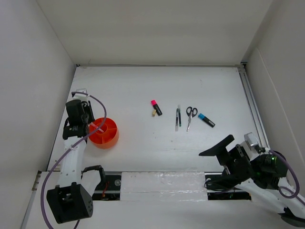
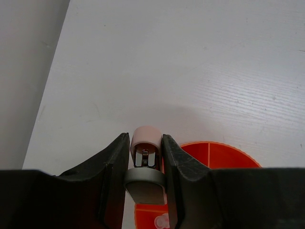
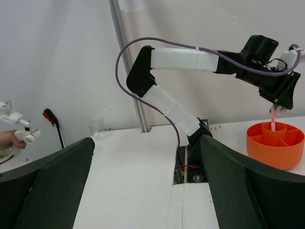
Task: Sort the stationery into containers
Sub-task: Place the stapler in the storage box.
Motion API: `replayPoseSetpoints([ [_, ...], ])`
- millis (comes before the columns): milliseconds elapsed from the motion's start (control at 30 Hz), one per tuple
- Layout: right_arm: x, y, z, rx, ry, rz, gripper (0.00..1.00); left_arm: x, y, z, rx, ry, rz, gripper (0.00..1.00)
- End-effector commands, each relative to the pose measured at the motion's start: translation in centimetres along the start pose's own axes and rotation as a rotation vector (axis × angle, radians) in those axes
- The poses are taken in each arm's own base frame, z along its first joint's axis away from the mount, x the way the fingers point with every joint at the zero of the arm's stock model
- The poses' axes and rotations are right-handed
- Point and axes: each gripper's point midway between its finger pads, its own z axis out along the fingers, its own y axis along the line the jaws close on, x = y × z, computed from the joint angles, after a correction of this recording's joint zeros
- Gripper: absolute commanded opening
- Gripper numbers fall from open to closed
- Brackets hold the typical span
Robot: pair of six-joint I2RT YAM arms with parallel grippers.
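Note:
My left gripper [image 1: 90, 124] is shut on the thin pink pen [image 2: 145, 143] and holds it upright over the orange cup [image 1: 104, 132]. In the right wrist view the pen [image 3: 272, 120] reaches down into the cup's [image 3: 275, 145] middle compartment. On the table lie the pink-capped highlighter [image 1: 156, 107], a small pinkish eraser [image 1: 153, 114] beside it, the dark pen [image 1: 177, 118], the scissors [image 1: 190, 116] and the blue-capped marker [image 1: 206, 119]. My right gripper [image 1: 218, 149] is open and empty, raised at the front right.
White walls close in the table on the left, back and right. A metal rail [image 1: 250, 102] runs along the right edge. The left arm's purple cable [image 3: 143, 45] loops above its base.

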Motion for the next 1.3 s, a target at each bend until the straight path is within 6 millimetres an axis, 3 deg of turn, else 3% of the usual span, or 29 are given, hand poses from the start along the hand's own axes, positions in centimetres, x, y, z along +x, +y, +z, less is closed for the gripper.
replayPoseSetpoints([
  [0, -2.0, 1.4, -0.5, -0.022, -0.058, -0.05, 0.99, -3.1, -0.6, -1.0, 0.033, -0.08, 0.023, 0.0],
  [167, -1.7, 1.0, -0.7, 0.006, -0.031, -0.06, 0.99, -2.6, -2.2, -1.4, 0.133, -0.077, 0.111, 0.0],
  [233, -2.7, 1.5, -0.8, 0.004, -0.053, -0.096, 0.99, -2.8, -2.2, -1.6, 0.133, -0.086, 0.111, 0.0],
  [333, -2.7, 1.5, -0.9, 0.01, -0.043, -0.099, 0.99, -2.8, -2.2, -1.6, 0.133, -0.086, 0.111, 0.0],
  [600, -3.3, 1.9, -1.4, 0.014, -0.056, -0.123, 0.99, -0.9, -3.7, -0.6, 0.238, 0.056, 0.169, 0.0],
  [1267, -3.7, 2.4, -2.1, 0.024, -0.058, -0.143, 0.99, 0.4, -3.3, -1.0, 0.253, 0.113, 0.252, 0.0],
])
